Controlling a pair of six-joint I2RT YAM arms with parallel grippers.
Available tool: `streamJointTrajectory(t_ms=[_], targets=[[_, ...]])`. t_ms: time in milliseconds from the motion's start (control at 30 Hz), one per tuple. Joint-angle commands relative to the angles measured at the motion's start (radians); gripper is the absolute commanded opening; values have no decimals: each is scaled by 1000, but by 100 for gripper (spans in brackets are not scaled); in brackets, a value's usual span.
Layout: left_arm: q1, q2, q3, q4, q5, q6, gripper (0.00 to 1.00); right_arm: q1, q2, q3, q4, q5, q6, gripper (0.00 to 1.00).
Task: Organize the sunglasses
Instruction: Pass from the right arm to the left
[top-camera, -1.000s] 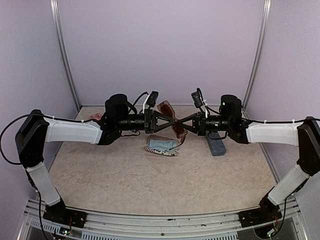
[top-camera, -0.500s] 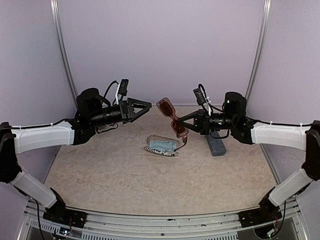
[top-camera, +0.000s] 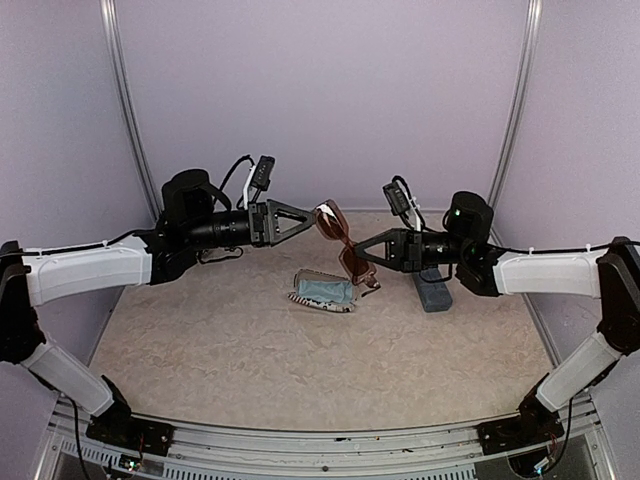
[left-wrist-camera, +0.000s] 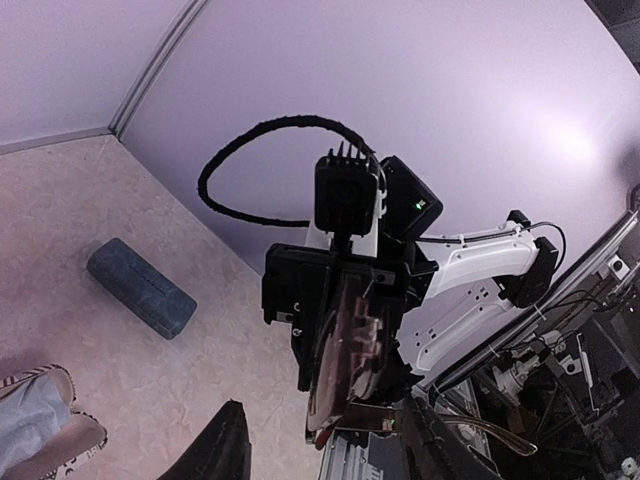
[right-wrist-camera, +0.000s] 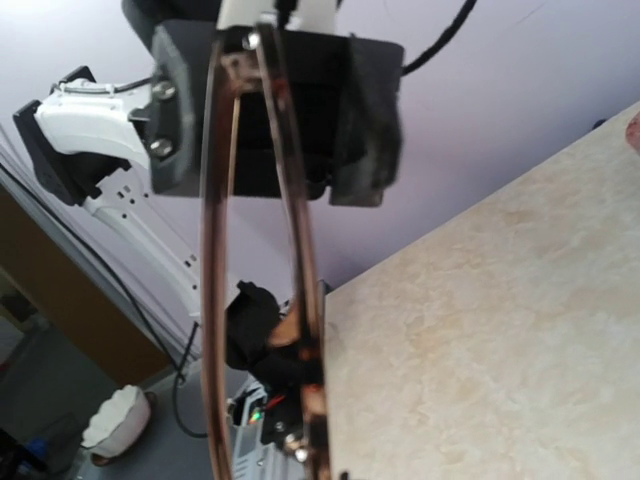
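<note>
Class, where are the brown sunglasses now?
Top view, centre: the sunglasses hang in the right gripper, facing the left gripper, just beyond the striped pouch.

A soft black-and-white striped pouch (top-camera: 322, 291), pale blue-grey fabric showing at its open mouth, lies on the beige marbled tabletop (top-camera: 250, 350). A blue-grey oblong hard case (top-camera: 433, 291) lies right of the pouch, apart from it. Plain lilac walls (top-camera: 320, 100) rise behind the pouch.

Left fingers (top-camera: 292, 211) parted and right fingers (top-camera: 375, 241) clamped, both raised, pointing toward each other.
</note>
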Motion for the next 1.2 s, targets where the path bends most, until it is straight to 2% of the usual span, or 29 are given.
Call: streamJointTrajectory(t_ms=[0, 333, 833, 1033, 1100, 1167], targets=[[-28, 10, 56, -53, 14, 76, 50, 17, 18, 5, 72, -28, 61, 0], [-40, 17, 69, -93, -21, 110, 34, 23, 18, -3, 108, -35, 95, 0], [-59, 26, 91, -112, -35, 122, 24, 39, 7, -10, 94, -31, 89, 0], [-69, 31, 92, -131, -44, 130, 8, 41, -7, -25, 94, -18, 83, 0], [-69, 25, 92, -132, -46, 130, 0, 41, -11, -31, 90, -13, 81, 1], [-69, 17, 91, -134, -57, 133, 0, 42, -26, -36, 74, -2, 70, 10]])
